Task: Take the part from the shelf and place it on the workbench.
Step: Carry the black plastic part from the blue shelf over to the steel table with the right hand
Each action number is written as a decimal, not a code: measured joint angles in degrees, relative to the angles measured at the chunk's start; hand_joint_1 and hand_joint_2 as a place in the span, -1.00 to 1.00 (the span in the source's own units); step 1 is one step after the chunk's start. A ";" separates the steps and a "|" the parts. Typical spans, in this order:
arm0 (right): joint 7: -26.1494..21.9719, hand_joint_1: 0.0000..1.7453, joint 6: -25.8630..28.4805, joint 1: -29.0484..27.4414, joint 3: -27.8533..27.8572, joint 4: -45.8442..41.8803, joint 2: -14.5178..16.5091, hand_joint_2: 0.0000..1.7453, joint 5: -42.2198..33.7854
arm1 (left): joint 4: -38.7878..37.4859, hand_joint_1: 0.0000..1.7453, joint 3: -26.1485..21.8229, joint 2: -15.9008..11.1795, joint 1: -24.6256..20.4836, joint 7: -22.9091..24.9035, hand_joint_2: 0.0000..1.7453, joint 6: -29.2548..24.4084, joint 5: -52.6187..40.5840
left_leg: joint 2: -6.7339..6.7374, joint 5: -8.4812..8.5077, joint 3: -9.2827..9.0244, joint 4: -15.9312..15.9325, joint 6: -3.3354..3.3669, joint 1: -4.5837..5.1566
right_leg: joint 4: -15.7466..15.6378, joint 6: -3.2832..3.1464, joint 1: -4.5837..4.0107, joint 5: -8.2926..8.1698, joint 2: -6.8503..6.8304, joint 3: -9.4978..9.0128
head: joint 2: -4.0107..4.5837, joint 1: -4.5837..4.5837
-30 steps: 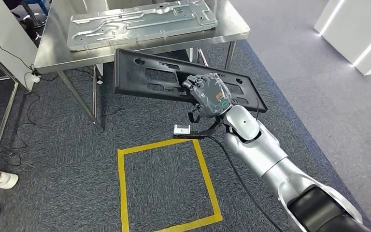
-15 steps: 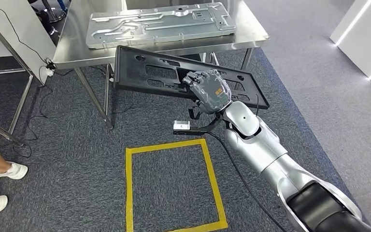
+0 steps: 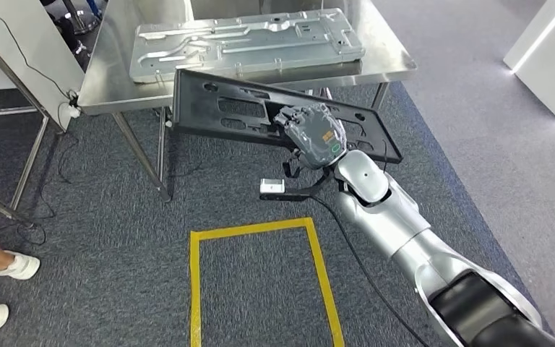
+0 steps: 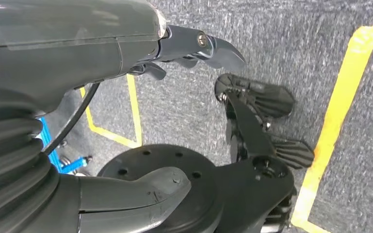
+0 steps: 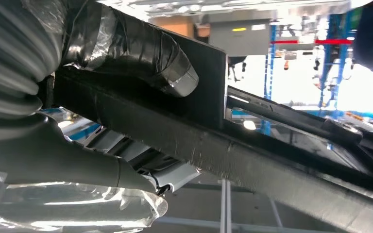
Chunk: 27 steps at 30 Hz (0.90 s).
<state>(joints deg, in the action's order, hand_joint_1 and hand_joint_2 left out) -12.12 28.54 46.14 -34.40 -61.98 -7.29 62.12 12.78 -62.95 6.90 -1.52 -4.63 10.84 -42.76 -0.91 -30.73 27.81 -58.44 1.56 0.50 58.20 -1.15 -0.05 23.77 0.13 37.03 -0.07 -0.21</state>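
One long black part [image 3: 217, 108], a flat panel with cut-out slots, is what we carry in our right hand [image 3: 314, 134], whose fingers are clamped over its near edge around the middle of its length. We hold it in the air above the grey carpet [image 3: 101, 238], its far edge level with and just in front of the near edge of the steel workbench [image 3: 390, 54], its left end overlapping the bench front in the head view; we cannot tell whether it touches the bench. In the right wrist view the taped thumb [image 5: 145, 53] presses on one face of the part [image 5: 252, 165] while the other fingers close from below. On the workbench lies a stamped silver metal plate [image 3: 246, 40], covering much of the top. A square of yellow tape [image 3: 260, 282] marks the floor near us, to the left of our right arm. At the far left two white shoes [image 3: 0, 289] of a person stand on the carpet. Our left hand [image 4: 126, 73] hangs over the carpet with its fingers apart, holding nothing.
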 joint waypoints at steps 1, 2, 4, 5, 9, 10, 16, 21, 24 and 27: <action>0.02 1.00 0.01 0.12 0.00 0.01 0.01 1.00 0.00 | -0.03 -1.00 0.00 -0.08 0.02 0.01 1.00 0.00 -0.01 | 0.10 0.05 0.78 -1.82 -0.35 -0.06 | -0.30 -0.24 0.21 0.40 -0.03 -0.92 | 0.00 0.01; 0.03 1.00 0.00 0.27 0.00 0.01 0.03 1.00 -0.01 | -0.07 -1.00 0.00 -0.15 0.03 0.01 1.00 0.00 -0.01 | 0.21 -0.17 2.43 -4.64 -0.72 -0.23 | -0.56 -0.35 0.42 0.81 -0.06 -1.76 | 0.00 0.01; 0.02 1.00 -0.09 0.43 0.00 0.04 0.10 1.00 -0.01 | -0.14 -1.00 0.00 -0.18 -0.01 0.02 1.00 0.00 -0.01 | 0.39 -1.98 7.29 -11.44 -1.48 -0.78 | -0.77 -0.36 0.62 2.04 -0.07 -3.26 | 0.00 0.02; -0.02 1.00 -0.27 0.35 0.00 0.07 0.11 1.00 -0.04 | -0.15 -1.00 -0.01 -0.19 0.01 0.02 1.00 0.00 -0.01 | 0.44 -3.29 9.53 -13.62 -1.79 -1.05 | -0.78 -0.23 0.73 2.79 -0.07 -4.09 | 0.00 0.02; -0.07 1.00 -1.18 -0.07 0.00 0.19 0.28 1.00 -0.34 | -0.15 -1.00 -0.15 -0.29 0.46 0.11 1.00 -0.08 0.09 | 0.64 0.91 11.64 -7.05 -2.38 -1.63 | -0.80 0.65 1.27 6.21 -0.09 -8.40 | 0.00 0.02; -0.04 1.00 -1.42 -0.12 -0.03 0.22 0.49 1.00 -0.36 | -0.16 -1.00 -0.24 -0.32 0.58 0.18 1.00 -0.08 0.14 | 0.78 4.19 11.34 -3.97 -2.29 -1.53 | -0.77 1.03 1.35 7.14 -0.03 -9.50 | 0.00 0.02; 0.01 1.00 -2.54 0.36 -0.53 0.23 2.08 1.00 -0.27 | -0.20 -1.00 -1.01 -0.41 0.34 0.53 1.00 0.12 0.66 | 0.87 7.46 8.81 -0.18 0.01 -0.97 | 3.58 3.43 1.55 7.42 0.14 -9.49 | 0.00 0.02; 0.22 1.00 -3.45 0.71 -1.51 0.49 2.86 1.00 0.20 | -0.19 -1.00 -1.30 -0.49 0.28 0.53 1.00 0.18 0.67 | 0.38 4.96 5.07 0.82 1.07 -0.84 | 16.81 3.35 1.27 13.43 0.06 1.91 | 0.00 0.00; 0.50 1.00 -4.13 0.77 -2.10 0.67 3.18 1.00 0.57 | -0.19 -1.00 -1.32 -0.43 0.49 0.46 1.00 0.42 0.46 | -0.17 2.85 2.35 0.87 1.14 -0.46 | 10.81 2.32 0.76 9.89 0.04 3.23 | 0.00 -0.01; 0.80 1.00 -5.35 1.06 -2.68 0.84 3.38 1.00 1.08 | -0.13 -1.00 -1.37 0.06 0.82 0.41 1.00 0.68 0.06 | -0.46 0.97 0.78 0.96 0.65 -0.20 | 1.78 0.67 -0.35 -1.24 0.13 2.72 | 0.00 0.03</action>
<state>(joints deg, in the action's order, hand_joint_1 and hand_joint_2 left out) -11.32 23.19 47.20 -37.09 -61.14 -3.92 63.20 12.65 -64.31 6.96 -0.70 -4.22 11.52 -42.70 -1.37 -29.77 28.59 -57.49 2.20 0.30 59.98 -0.48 -0.40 22.53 0.26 39.75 -0.07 -0.19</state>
